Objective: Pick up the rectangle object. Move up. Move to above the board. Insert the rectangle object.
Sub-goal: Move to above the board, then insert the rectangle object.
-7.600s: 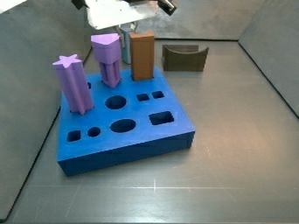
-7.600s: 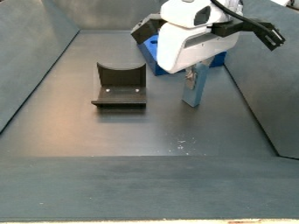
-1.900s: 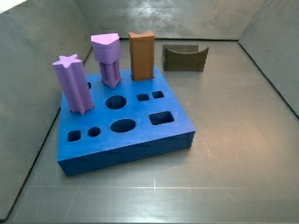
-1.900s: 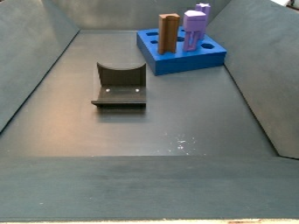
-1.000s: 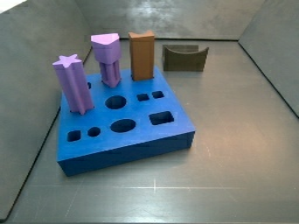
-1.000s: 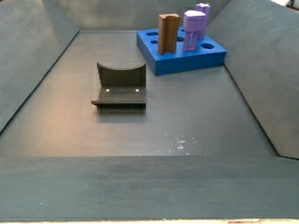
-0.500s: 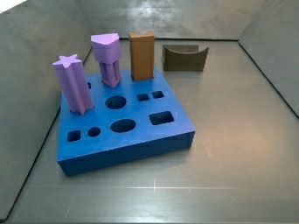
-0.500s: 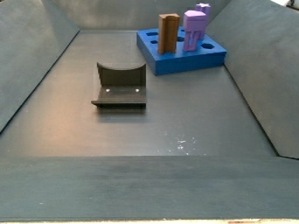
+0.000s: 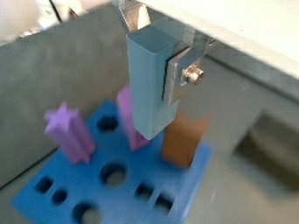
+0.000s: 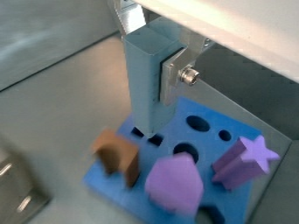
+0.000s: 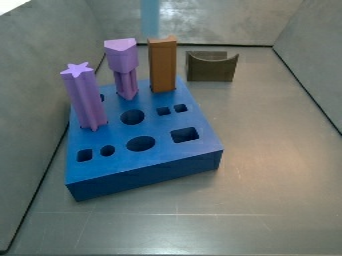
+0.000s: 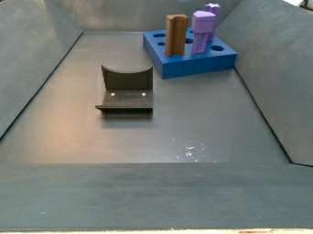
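My gripper [image 9: 159, 68] is shut on the rectangle object [image 9: 145, 109], a tall grey-blue peg that hangs upright between the silver fingers [image 9: 177, 75]. It shows the same way in both wrist views [image 10: 145, 87]. The peg is well above the bright blue board [image 9: 73, 187], which also shows in a wrist view [image 10: 201, 140] and in both side views [image 11: 147, 160] [image 12: 184, 62]. In a side view only the peg's lower end [image 11: 147, 14] shows at the top edge, above the board's far side. The gripper itself is out of both side views.
On the board stand a purple star peg [image 11: 83, 96], a purple peg [image 11: 122, 66] and an orange-brown peg [image 11: 162, 64]. Several holes in its top are open. The dark fixture [image 12: 124, 90] stands on the floor apart from the board. Grey walls enclose the floor.
The grey-blue peg's lower end has come into a side view at the top edge; half a second ago it was out of view. Nothing on the board has moved.
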You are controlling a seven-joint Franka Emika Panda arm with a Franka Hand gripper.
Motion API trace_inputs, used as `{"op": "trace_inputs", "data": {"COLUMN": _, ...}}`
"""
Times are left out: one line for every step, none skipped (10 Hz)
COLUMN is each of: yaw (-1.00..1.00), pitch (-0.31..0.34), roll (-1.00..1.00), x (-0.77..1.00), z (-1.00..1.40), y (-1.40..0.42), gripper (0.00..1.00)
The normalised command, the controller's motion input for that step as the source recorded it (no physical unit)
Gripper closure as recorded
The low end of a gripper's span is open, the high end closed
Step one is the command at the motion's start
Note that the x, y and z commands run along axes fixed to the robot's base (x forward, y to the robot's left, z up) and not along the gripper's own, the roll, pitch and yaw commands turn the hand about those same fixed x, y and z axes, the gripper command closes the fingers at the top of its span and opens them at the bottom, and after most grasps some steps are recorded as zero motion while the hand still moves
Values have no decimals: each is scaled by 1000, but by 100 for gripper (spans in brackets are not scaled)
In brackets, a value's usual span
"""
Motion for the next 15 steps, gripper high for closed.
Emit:
{"op": "trace_inputs", "data": {"yaw": -115, "pitch": 92, "roll": 55, "x": 343, "z": -449, "y": -646, "gripper": 100}}
{"op": "trace_inputs", "data": {"yaw": -18, "pitch": 53, "roll": 60, "x": 223, "z": -262, "y": -394, "gripper": 100}}
{"op": "trace_inputs", "data": {"yaw": -8, "pitch": 14, "roll": 62, "x": 150, "z": -174, "y": -282, "gripper": 100}}
{"op": "trace_inputs", "data": {"yaw": 0, "pitch": 51, "roll": 0, "x": 71, "z": 0, "y": 0, "gripper": 100}}
{"op": "trace_inputs", "data": {"yaw": 0, "pitch": 0, "roll": 0, "x": -17, "z": 0, "y": 0, "gripper": 100}}
{"op": "trace_inputs", "data": {"yaw": 0, "pitch": 0, "roll": 0, "x": -20, "z": 0, "y": -43, "gripper": 100}}
{"op": "trace_inputs", "data": {"yaw": -494, "pitch": 0, "roll": 0, "x": 0, "z": 0, "y": -200, "gripper": 100}}
{"op": "trace_inputs", "data": {"yaw": -909, "pitch": 0, "roll": -43, "x": 26, "z": -17, "y": -249, "gripper": 100}}
{"op": "trace_inputs", "data": {"yaw": -951, "pitch": 0, "roll": -11, "x": 3, "z": -149, "y": -194, "gripper": 100}}
{"op": "trace_inputs", "data": {"yaw": -991, "pitch": 0, "roll": -46, "x": 0, "z": -220, "y": -123, "gripper": 100}}
{"op": "trace_inputs", "data": {"yaw": -1000, "pitch": 0, "roll": -49, "x": 0, "z": -237, "y": -103, "gripper": 100}}
{"op": "trace_inputs", "data": {"yaw": -1000, "pitch": 0, "roll": -51, "x": 0, "z": -249, "y": -89, "gripper": 100}}
{"op": "trace_inputs", "data": {"yaw": -1000, "pitch": 0, "roll": -51, "x": 0, "z": -254, "y": -89, "gripper": 100}}
{"op": "trace_inputs", "data": {"yaw": -1000, "pitch": 0, "roll": -54, "x": 0, "z": -260, "y": -86, "gripper": 100}}
{"op": "trace_inputs", "data": {"yaw": -1000, "pitch": 0, "roll": -66, "x": 0, "z": -269, "y": -77, "gripper": 100}}
